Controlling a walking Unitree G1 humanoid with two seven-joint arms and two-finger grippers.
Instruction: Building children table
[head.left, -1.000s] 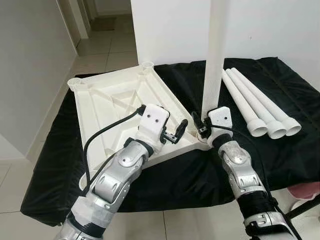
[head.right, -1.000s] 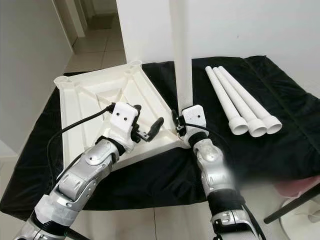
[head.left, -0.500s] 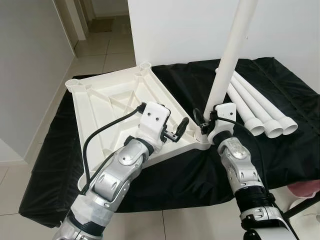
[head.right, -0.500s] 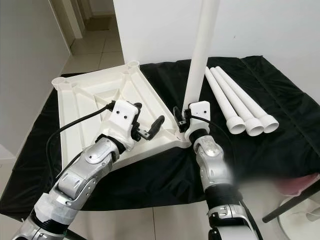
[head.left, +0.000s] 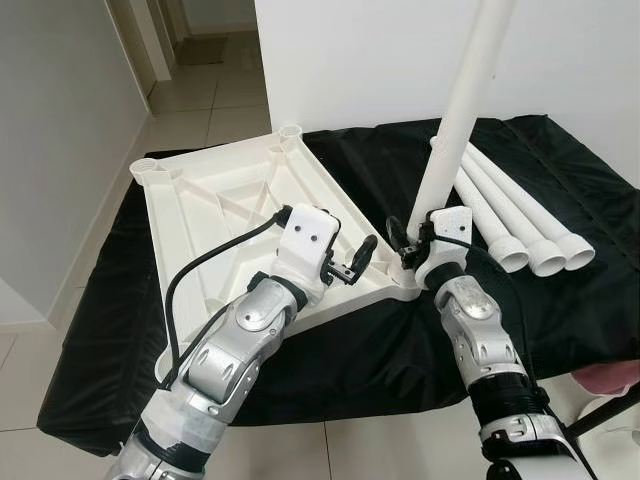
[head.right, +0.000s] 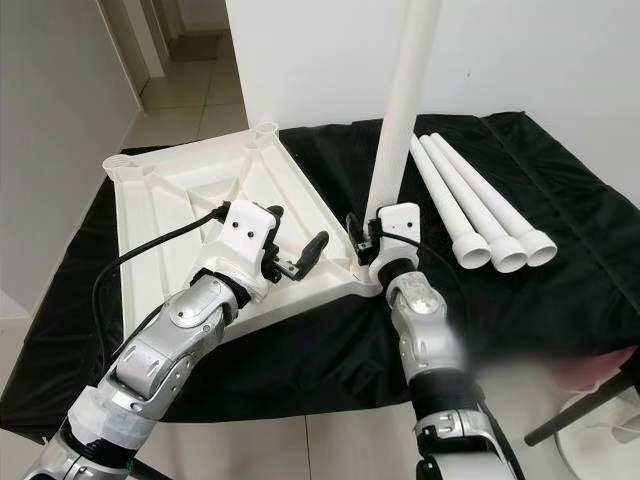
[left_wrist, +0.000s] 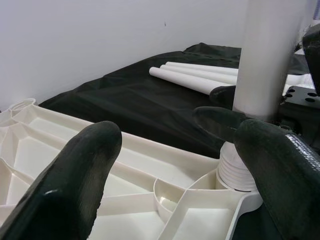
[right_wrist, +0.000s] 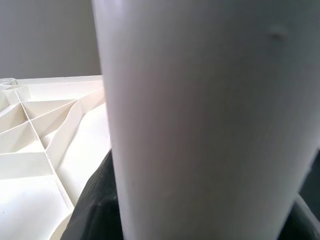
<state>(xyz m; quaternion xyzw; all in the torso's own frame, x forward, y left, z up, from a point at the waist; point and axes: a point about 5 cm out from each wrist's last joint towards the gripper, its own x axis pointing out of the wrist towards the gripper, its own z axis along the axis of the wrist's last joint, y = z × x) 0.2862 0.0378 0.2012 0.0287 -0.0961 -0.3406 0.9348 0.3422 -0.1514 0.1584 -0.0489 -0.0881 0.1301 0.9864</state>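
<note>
Left eye view, right hand (head.left: 413, 247): lower centre, clamped on the leg (head.left: 455, 130) just above its foot.
Leg axis: tilts up toward upper right; foot sits in the tabletop (head.left: 215, 205) near corner socket.
Left hand (head.left: 350, 265): fingers apart, empty, just beside.
Spare legs (head.left: 510, 215): farther right, flat on the surface (head.left: 590, 290).

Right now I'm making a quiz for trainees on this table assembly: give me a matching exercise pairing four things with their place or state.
Things:
1. tabletop
2. standing leg
3. three spare legs
4. left gripper

States:
A. lying side by side on the black cloth
B. open, above the tabletop's near edge
C. upside down, ribs showing
D. leaning, gripped low by the right gripper

Pairs: 1-C, 2-D, 3-A, 4-B
</note>
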